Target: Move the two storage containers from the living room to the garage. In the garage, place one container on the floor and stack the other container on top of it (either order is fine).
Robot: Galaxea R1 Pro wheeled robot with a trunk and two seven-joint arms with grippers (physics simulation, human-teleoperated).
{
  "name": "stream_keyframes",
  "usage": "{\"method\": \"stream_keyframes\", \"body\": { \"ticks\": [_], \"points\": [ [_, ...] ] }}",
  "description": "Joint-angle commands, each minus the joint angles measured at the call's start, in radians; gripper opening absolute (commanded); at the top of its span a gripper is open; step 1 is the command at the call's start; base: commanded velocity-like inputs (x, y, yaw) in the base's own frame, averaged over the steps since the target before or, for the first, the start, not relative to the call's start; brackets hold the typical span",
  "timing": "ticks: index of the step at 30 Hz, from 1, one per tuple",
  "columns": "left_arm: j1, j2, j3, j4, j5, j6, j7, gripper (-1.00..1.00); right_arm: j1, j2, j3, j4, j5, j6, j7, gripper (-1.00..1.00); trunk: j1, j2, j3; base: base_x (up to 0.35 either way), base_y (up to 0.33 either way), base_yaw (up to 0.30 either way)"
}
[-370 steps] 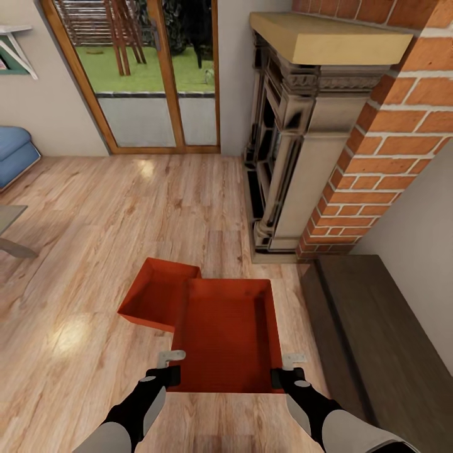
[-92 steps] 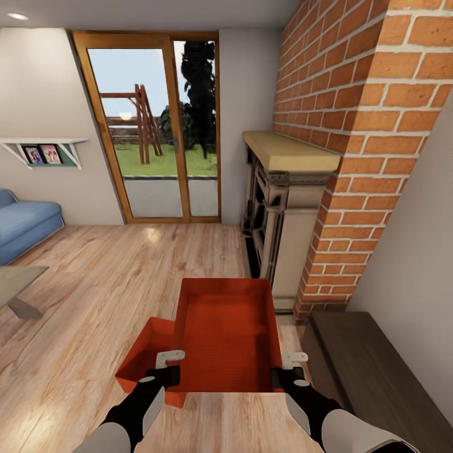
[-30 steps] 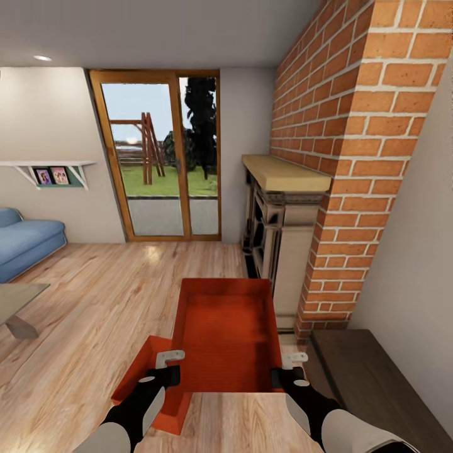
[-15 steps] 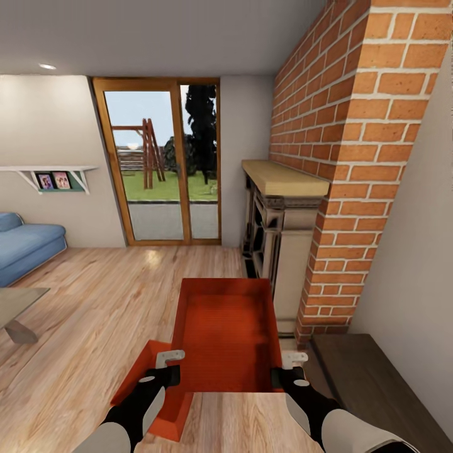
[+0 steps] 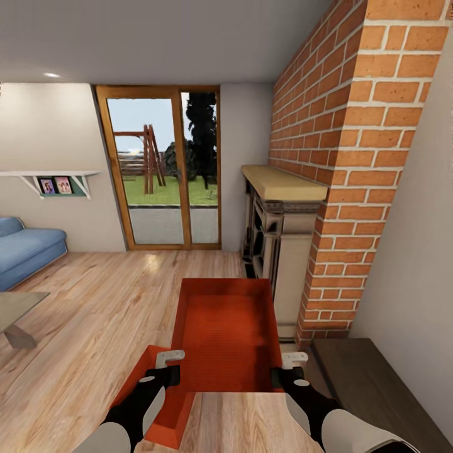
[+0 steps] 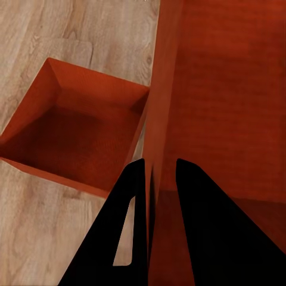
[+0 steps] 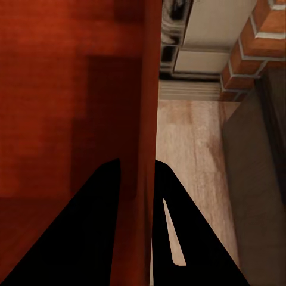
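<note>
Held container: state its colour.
Red-orange, plain inside and out; the held container shows best in the head view, pinched at both side walls.

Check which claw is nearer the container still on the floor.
Left. The left claw, clamped on the lifted container's left wall, sits right above the floor container. The right claw grips the opposite wall, farther away.

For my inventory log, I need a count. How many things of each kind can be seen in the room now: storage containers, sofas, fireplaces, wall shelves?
Red-orange storage containers: 2, the held container and the floor container
Blue sofa: 1
Brick fireplace: 1
Wall shelf: 1
Total: 5
</note>
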Motion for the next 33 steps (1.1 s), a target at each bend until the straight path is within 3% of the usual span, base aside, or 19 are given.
{"method": "stream_keyframes", "body": {
  "ticks": [1,12,33],
  "points": [
    [0.0,0.01,0.011,-0.006,-0.021,0.006,0.019,-1.0,0.0,-0.001,-0.007,0.005,-0.016,-0.005,-0.006,-1.0,0.0,-0.001,0.001,0.0,0.0,0.0],
    [0.0,0.01,0.011,-0.006,-0.02,0.006,0.019,-1.0,0.0,-0.001,-0.007,0.005,-0.016,-0.003,-0.005,-1.0,0.0,-0.001,0.016,0.0,0.0,0.0],
    [0.0,0.009,0.011,-0.007,-0.02,0.006,0.019,-1.0,-0.001,-0.001,-0.009,0.004,-0.016,-0.002,-0.005,-1.0,0.0,-0.001,0.017,0.0,0.0,0.0]
  ]
}}
